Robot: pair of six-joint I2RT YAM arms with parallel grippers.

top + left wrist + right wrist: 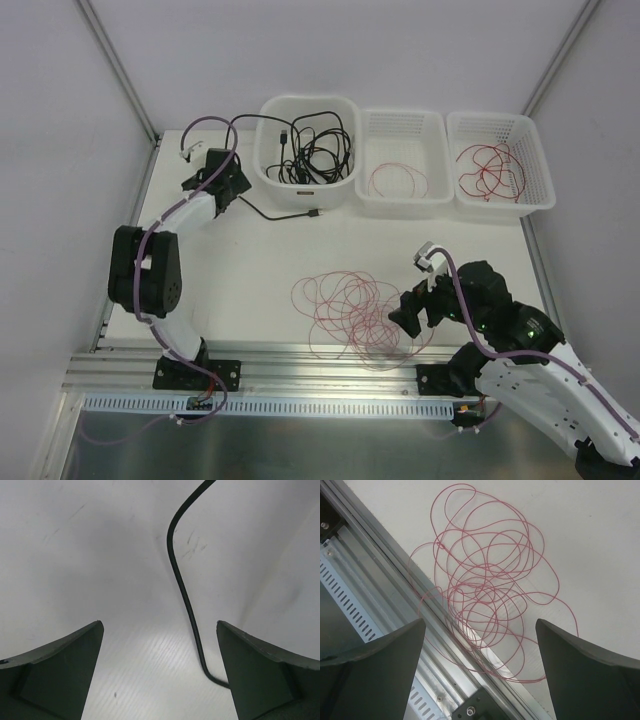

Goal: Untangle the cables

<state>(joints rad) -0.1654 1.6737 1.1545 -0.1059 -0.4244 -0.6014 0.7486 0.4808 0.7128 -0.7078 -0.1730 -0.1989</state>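
Observation:
A tangle of thin red wire loops (355,310) lies on the white table near the front edge; in the right wrist view the red loops (487,587) spread ahead of the fingers and partly over the metal rail. My right gripper (408,322) is open and empty just right of the tangle. A black cable (275,212) with a small plug end (314,213) lies on the table below the left bin. My left gripper (228,195) is open above the table, the black cable (187,600) running between its fingers toward the right finger (265,675), not gripped.
Three white bins stand at the back: the left bin (272,180) holds several black cables, the middle basket (405,205) a red wire loop, the right basket (540,175) more red wire. An aluminium rail (300,372) runs along the front edge.

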